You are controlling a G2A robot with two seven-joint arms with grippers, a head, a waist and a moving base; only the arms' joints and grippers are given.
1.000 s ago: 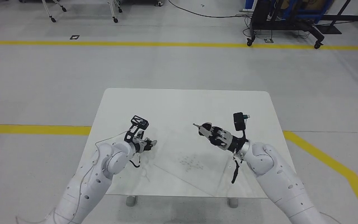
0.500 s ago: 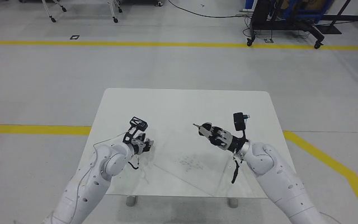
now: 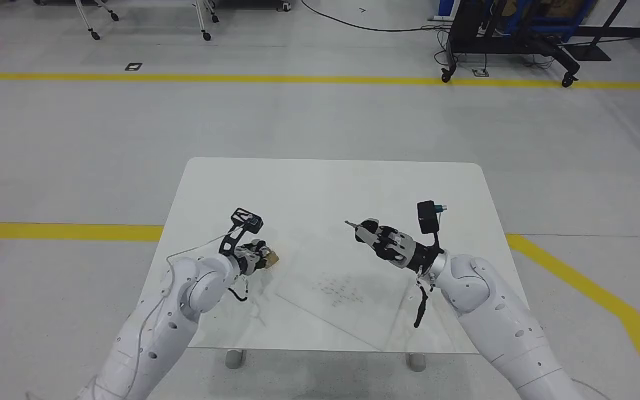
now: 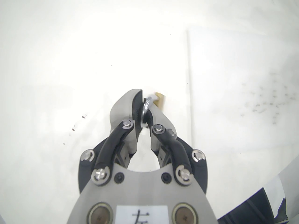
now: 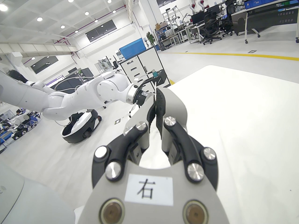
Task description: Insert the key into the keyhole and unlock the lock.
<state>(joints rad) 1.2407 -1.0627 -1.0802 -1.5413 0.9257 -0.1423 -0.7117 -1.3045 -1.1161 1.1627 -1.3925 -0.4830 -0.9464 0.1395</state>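
Observation:
My left gripper (image 3: 257,257) is over the table's left half, shut on the silver shackle (image 4: 145,106) of a small padlock. The padlock's brass body (image 4: 160,98) sticks out past the fingertips and shows as a brass spot (image 3: 269,259) in the top view. My right gripper (image 3: 365,230) is held over the right half, shut on a thin metal key (image 5: 155,89). The key's blade (image 3: 351,224) points left toward the lock. A wide gap of table separates the two grippers.
The white table (image 3: 330,185) carries a patch of small dark specks (image 3: 345,291) near the front middle and a thin seam line (image 4: 189,82). The left arm (image 5: 109,92) shows beyond my right gripper. Yellow floor lines run around the table.
My left gripper has turned slightly, bringing the padlock's brass body into sight in the top view. The right arm and key have stayed put.

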